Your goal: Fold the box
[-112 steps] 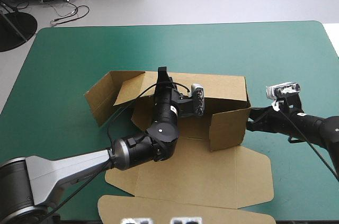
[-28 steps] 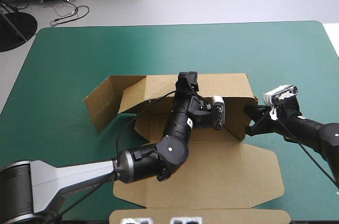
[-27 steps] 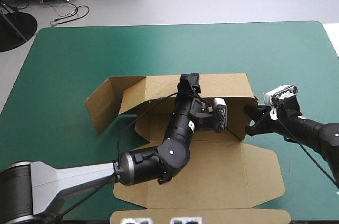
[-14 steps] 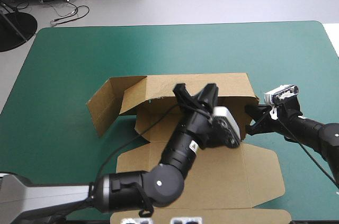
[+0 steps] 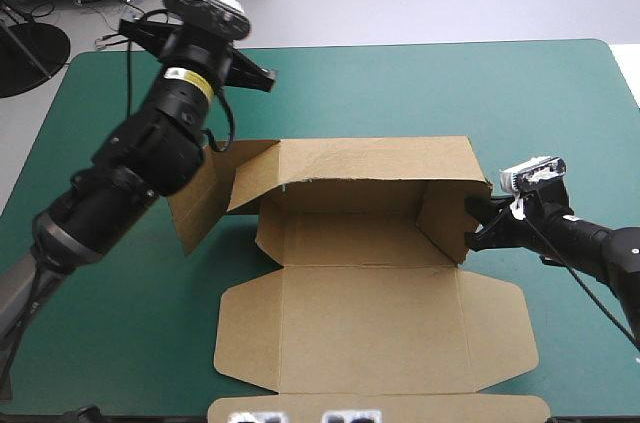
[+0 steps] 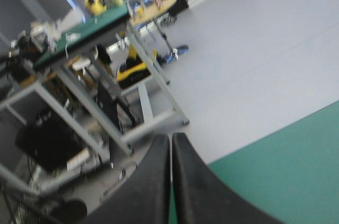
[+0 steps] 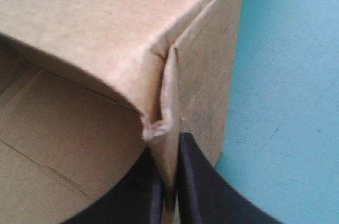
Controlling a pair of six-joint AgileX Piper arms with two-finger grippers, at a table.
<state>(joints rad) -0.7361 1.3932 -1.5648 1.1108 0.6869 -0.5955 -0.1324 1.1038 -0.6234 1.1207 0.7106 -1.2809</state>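
Brown board makes up the box [image 5: 360, 243], which sits mid-table on the teal-green cover [image 5: 120, 293]. Its long axis runs from the table's left side to its right, its back wall is up, and its lid [image 5: 370, 328] lies flat toward the near edge.

The right gripper [image 7: 169, 144] reaches in low from the right and pinches the near upright edge of the right-end wall [image 5: 442, 221]. Its black fingers are all but closed, with the board between them.

The left-end flap [image 5: 200, 193] splays outward, not yet raised square — it is probably the next piece to fold. It lies on the side of the left arm, below and a little behind that arm's wrist.

The left gripper [image 6: 170, 138] is lifted high over the far-left part of the table. Its fingers are pressed together on nothing and aim out past the far edge — away from the box. It would likely have to swing down and round to meet that flap.
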